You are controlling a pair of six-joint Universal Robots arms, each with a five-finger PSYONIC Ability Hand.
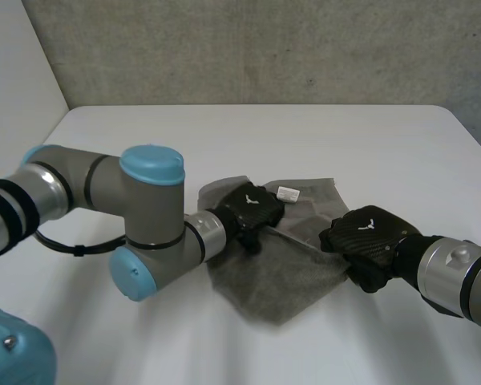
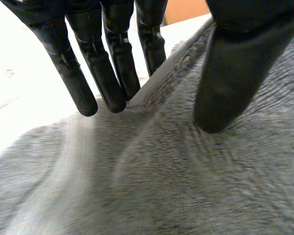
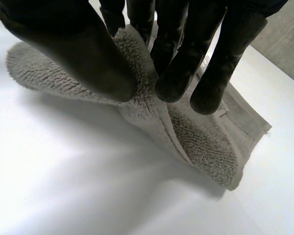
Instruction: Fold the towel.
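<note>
**Mia:** Where is the towel?

**Tom:** The grey towel (image 1: 276,281) lies bunched up on the white surface (image 1: 305,136), between the two arms.

**Mia:** What is the left robot hand (image 1: 252,208) doing?

**Tom:** It sits on the towel's far left part. Its thumb and straight fingers (image 2: 112,83) are apart on the cloth.

**Mia:** And the right robot hand (image 1: 365,233)?

**Tom:** It pinches the towel's right edge between its thumb and fingers. That bit is up off the surface.

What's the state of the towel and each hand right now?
Towel: rumpled, partly lifted, not folded flat.
Left hand: fingers and thumb partly open on the towel.
Right hand: fingers and thumb pinch the towel's edge, raised off the table.
</note>
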